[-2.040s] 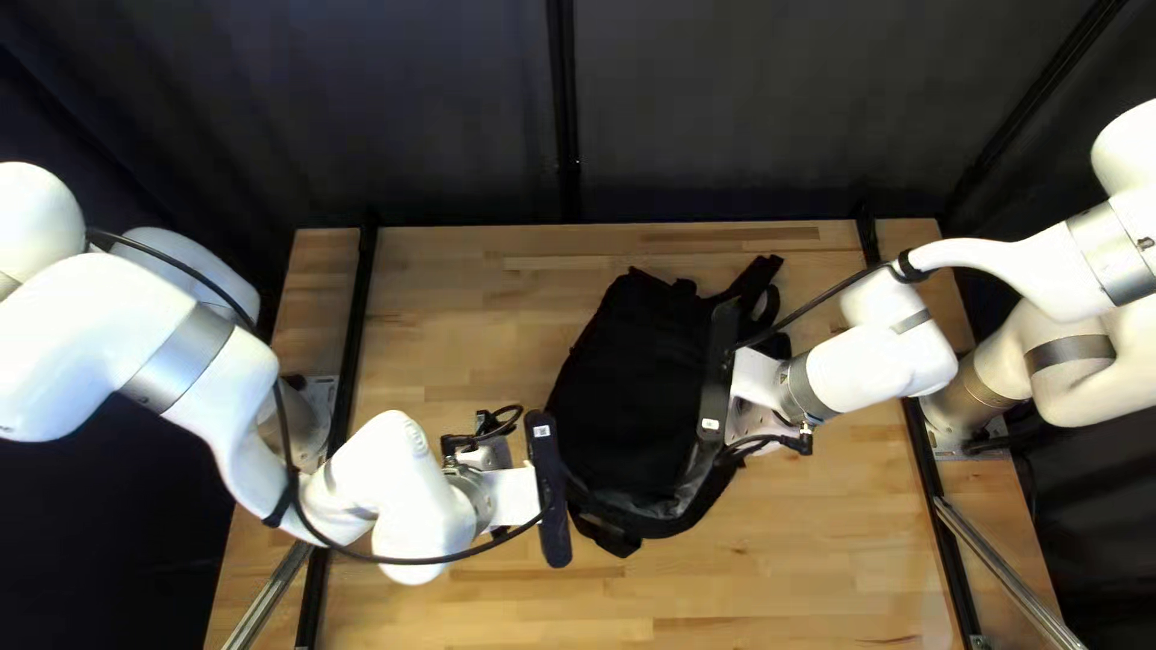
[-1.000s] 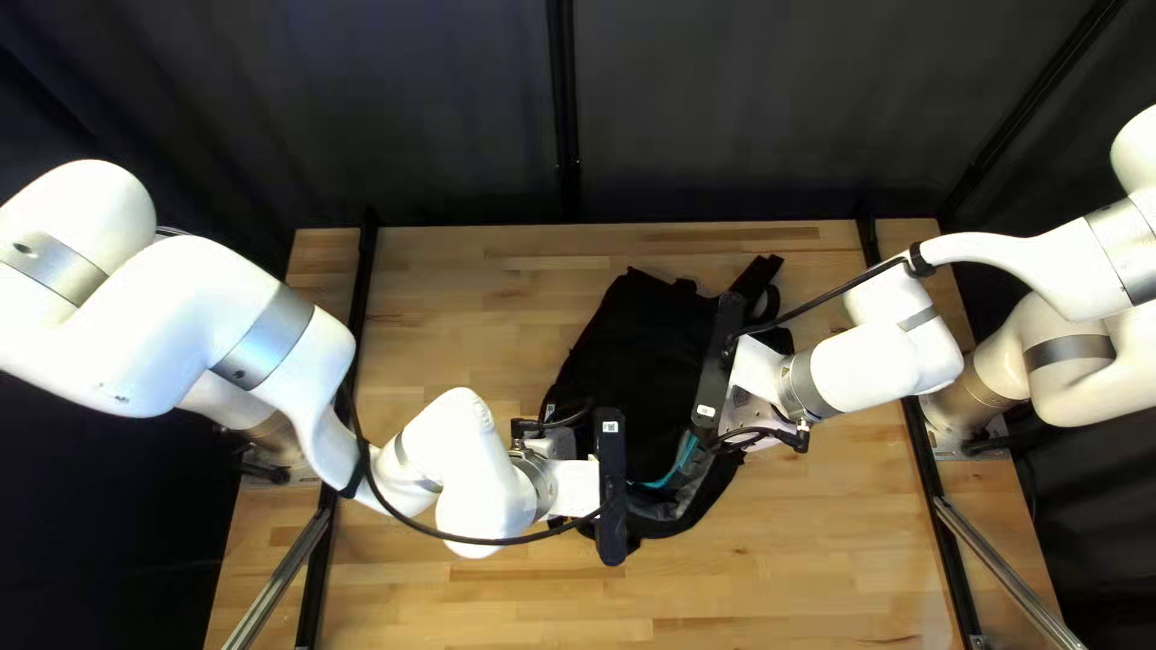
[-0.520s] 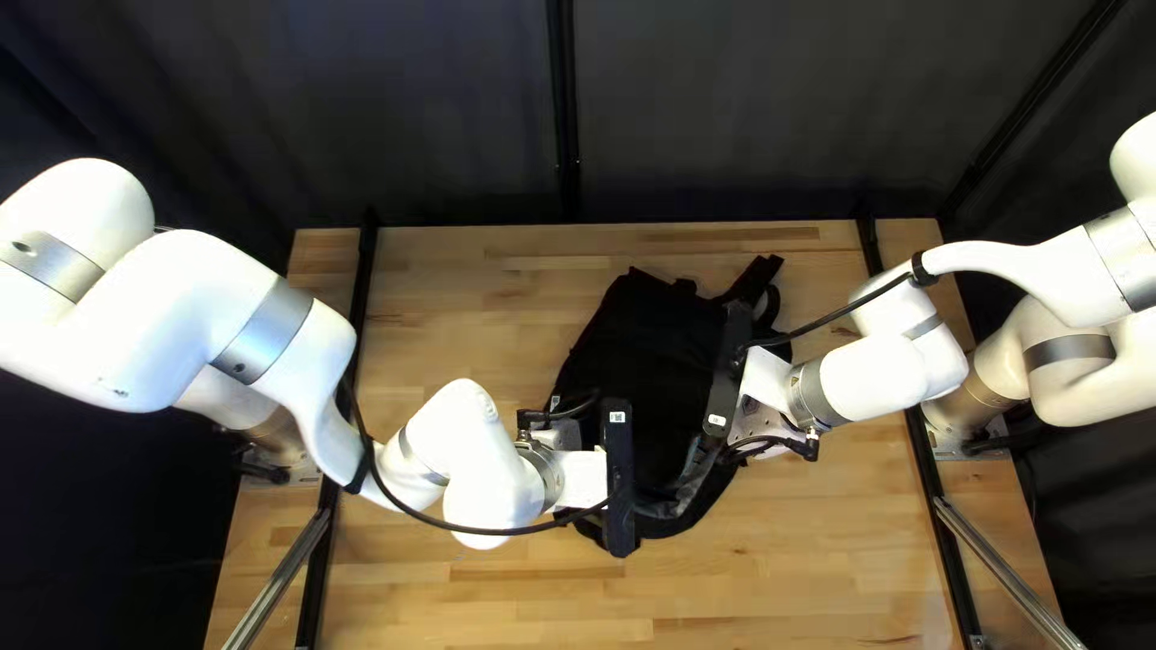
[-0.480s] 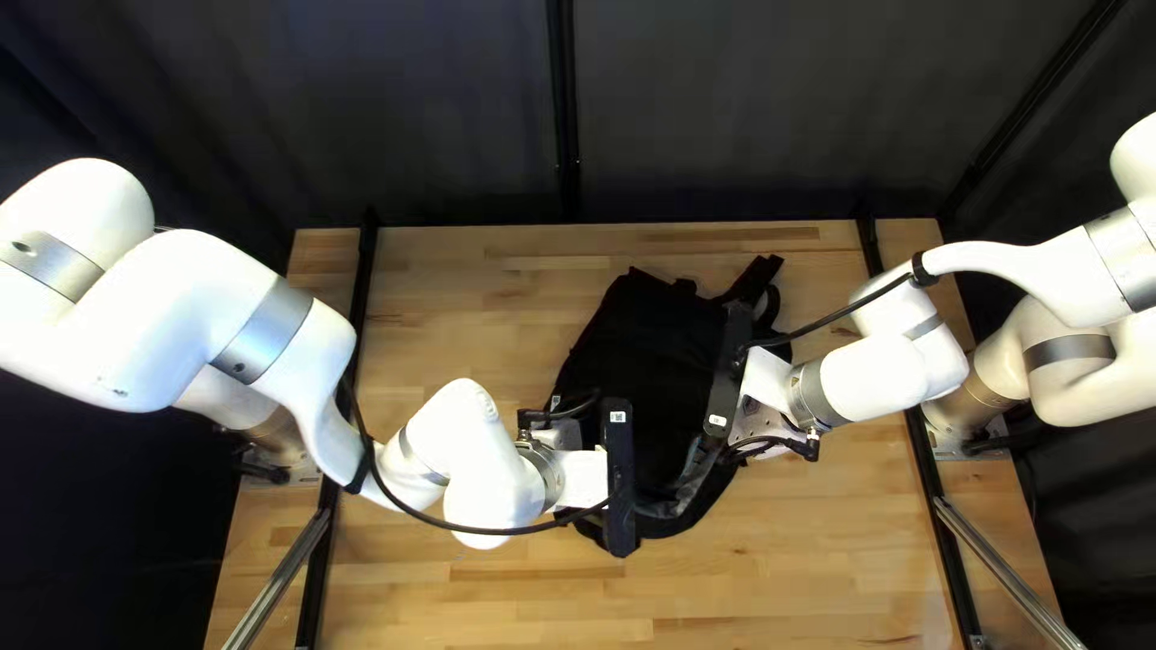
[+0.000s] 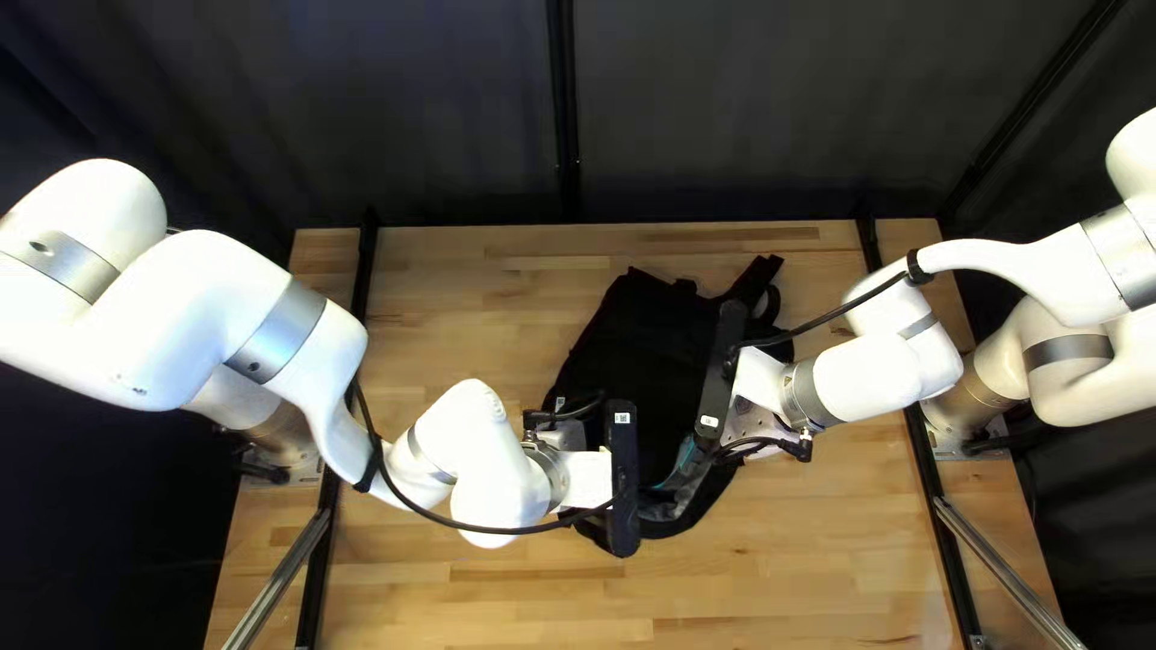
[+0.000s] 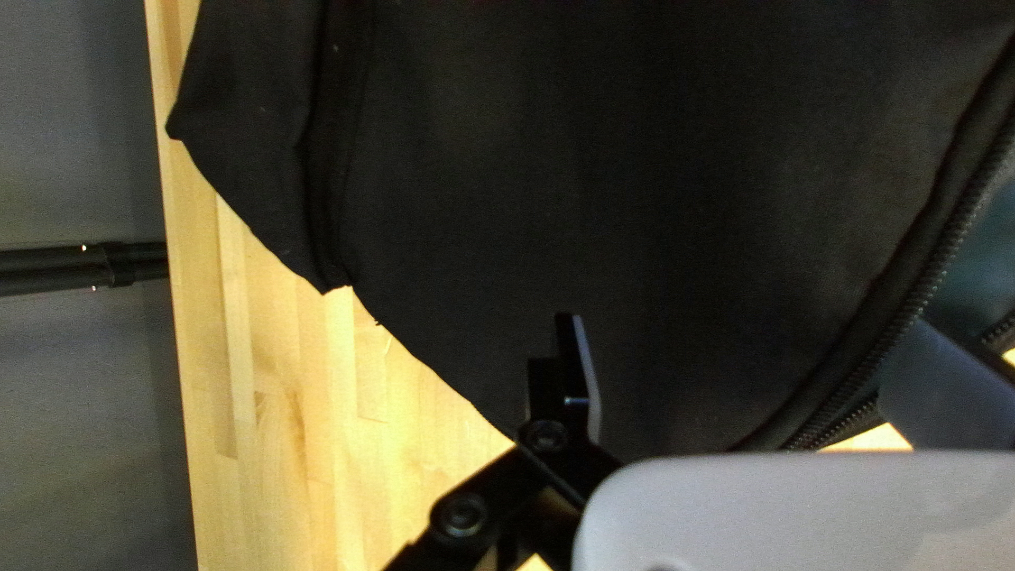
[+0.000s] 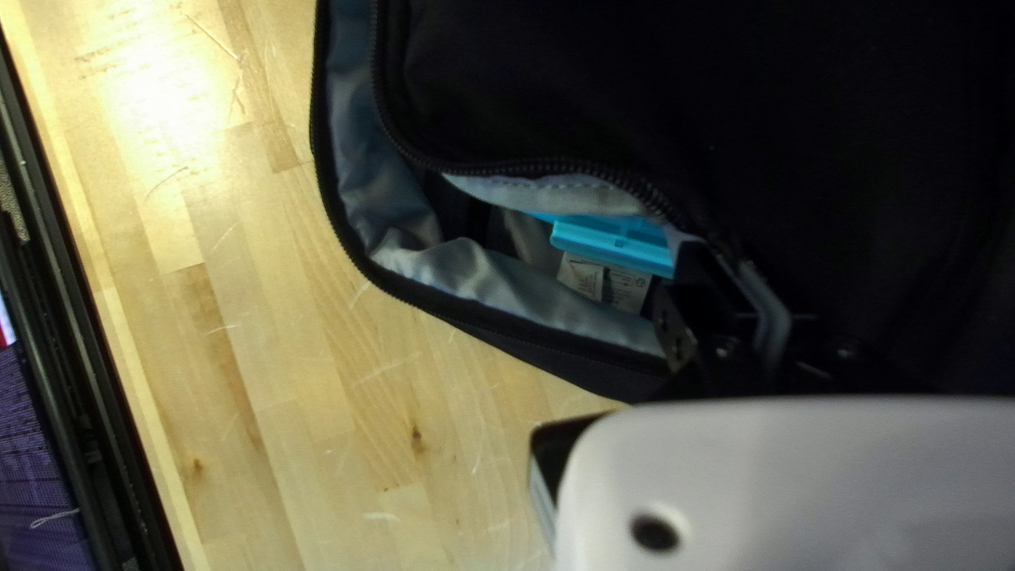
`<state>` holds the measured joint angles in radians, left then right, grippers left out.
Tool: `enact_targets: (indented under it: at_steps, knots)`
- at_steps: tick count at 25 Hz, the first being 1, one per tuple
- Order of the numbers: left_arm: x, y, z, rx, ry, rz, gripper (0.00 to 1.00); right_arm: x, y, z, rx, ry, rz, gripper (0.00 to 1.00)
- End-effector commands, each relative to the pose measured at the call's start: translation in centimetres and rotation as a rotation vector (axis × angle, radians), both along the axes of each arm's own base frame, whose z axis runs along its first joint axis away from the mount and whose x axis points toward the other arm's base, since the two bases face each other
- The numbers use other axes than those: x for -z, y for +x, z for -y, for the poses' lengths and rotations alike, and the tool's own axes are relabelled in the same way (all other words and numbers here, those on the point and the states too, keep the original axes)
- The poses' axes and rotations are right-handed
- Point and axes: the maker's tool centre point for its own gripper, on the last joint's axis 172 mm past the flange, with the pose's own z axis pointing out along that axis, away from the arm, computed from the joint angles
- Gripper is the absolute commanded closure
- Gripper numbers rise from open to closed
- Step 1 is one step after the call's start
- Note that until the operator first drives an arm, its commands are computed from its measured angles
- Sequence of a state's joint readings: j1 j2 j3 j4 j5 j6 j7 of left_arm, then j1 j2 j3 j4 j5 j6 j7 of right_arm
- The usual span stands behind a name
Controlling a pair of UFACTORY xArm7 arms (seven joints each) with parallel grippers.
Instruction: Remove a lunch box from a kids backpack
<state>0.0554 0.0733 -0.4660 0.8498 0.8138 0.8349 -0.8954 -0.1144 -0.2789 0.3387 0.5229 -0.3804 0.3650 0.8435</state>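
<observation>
your left gripper and right gripper stand over the backpack, mid-frame in the top left view; i can't tell how wide either is; the blue lunch box shows inside the unzipped backpack.

Black backpack, grey-blue lining, bright blue lunch box, pale wood-grained table

Over there, a black backpack lies on the pale wooden table, its strap near the far edge.
</observation>
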Motion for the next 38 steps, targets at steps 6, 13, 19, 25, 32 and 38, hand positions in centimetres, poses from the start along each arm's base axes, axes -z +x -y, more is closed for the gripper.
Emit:
enact_targets:
  at_steps: [6, 13, 19, 25, 32, 38]
  knots:
    - [0.0, 0.3, -0.2, -0.004, 0.002, -0.001, 0.94, -0.1, -0.4, -0.1, -0.006, -0.007, 0.004, 1.0]
    - [-0.9, 0.3, -0.3, -0.01, 0.016, -0.008, 1.0, 0.9, -1.2, -0.7, -0.021, -0.007, -0.003, 1.0]
    - [-2.1, 0.2, 0.5, -0.039, -0.002, -0.036, 1.0, 1.0, -2.5, -1.9, -0.148, -0.032, -0.077, 0.0]
    - [-4.5, -0.5, 3.8, -0.093, -0.055, -0.089, 1.0, -0.5, -5.7, -3.3, -0.277, -0.074, -0.21, 0.0]
    - [-6.1, -0.6, 8.1, -0.101, -0.084, -0.136, 1.0, -2.8, -10.3, -4.5, -0.341, -0.134, -0.321, 0.0]
    - [-6.3, 1.4, 5.9, -0.098, -0.137, -0.181, 1.0, -2.2, -10.8, -6.1, -0.404, -0.183, -0.394, 0.0]
